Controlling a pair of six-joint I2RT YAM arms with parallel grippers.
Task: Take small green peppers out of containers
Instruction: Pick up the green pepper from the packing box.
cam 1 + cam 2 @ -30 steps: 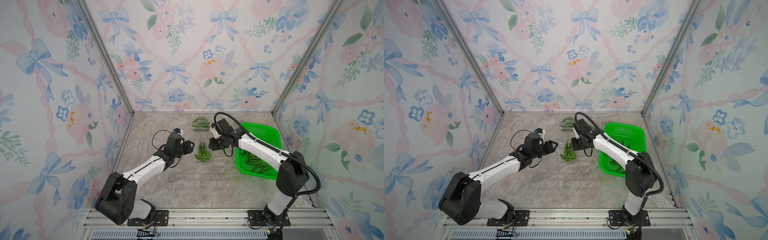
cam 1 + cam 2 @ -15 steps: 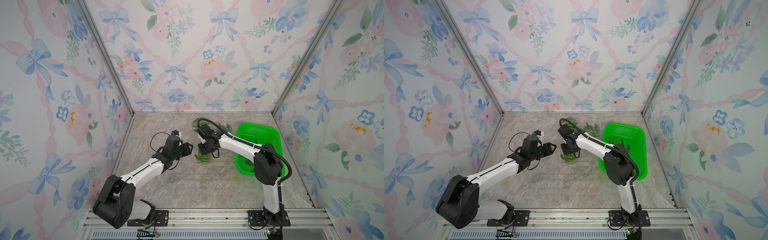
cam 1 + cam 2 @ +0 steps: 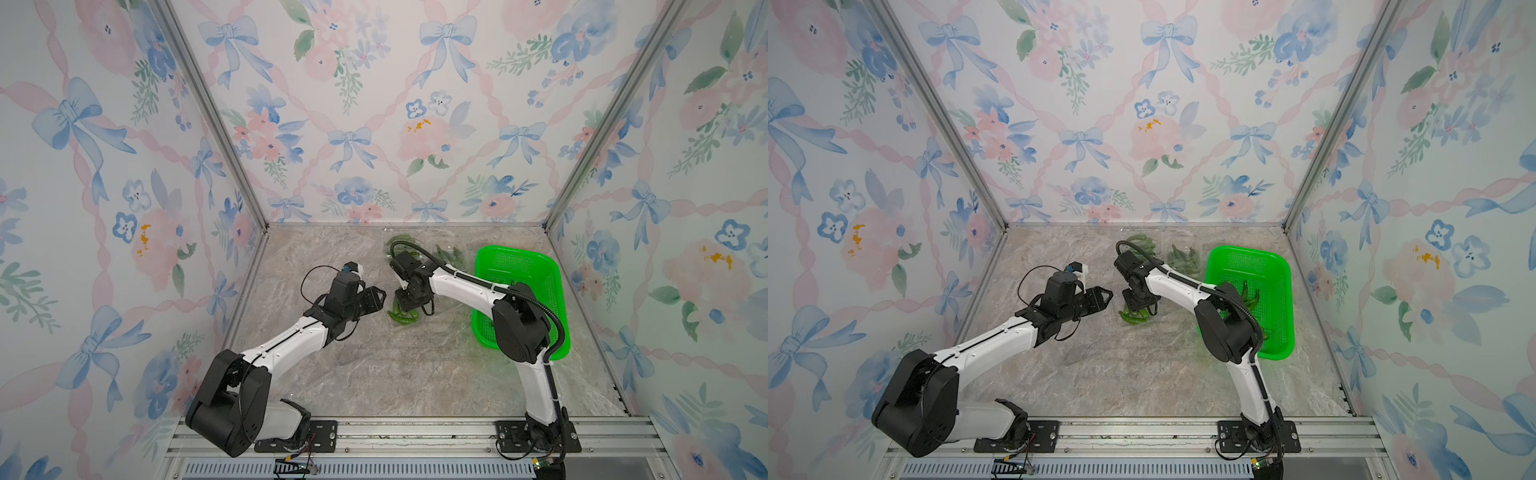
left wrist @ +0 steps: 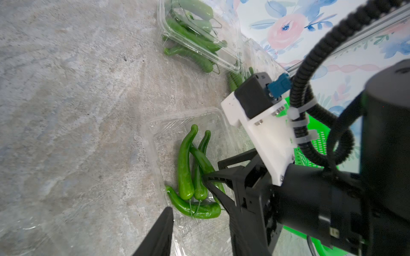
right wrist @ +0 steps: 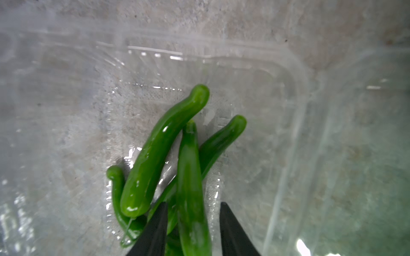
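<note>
The right gripper (image 5: 193,205) reaches down into an open container (image 4: 153,126) of clear plastic, which lies on the marbled tabletop (image 3: 332,374) near the green basket (image 3: 1250,257), on the basket's side toward the left arm. The gripper's two black fingers (image 5: 155,230) stand narrowly parted on either side of one pepper (image 5: 190,177). A slim gap shows on each side, so the pepper is straddled rather than clamped. It lies among the small green peppers (image 4: 185,168) in this container, four in all, glossy and curved, bunched against one end wall with one lying crosswise under the others. The left gripper (image 3: 1106,299) hangs just beyond the open container, on the side away from the basket, its jaws partly open and holding nothing. Two more containers (image 3: 1142,243) sit just beside the basket's far corner, against the back wall, each with green peppers inside. Several dark green peppers (image 3: 1248,291) lie loose on the basket's perforated floor, partly hidden in both top views by the right arm, which crosses over the basket's near side.
</note>
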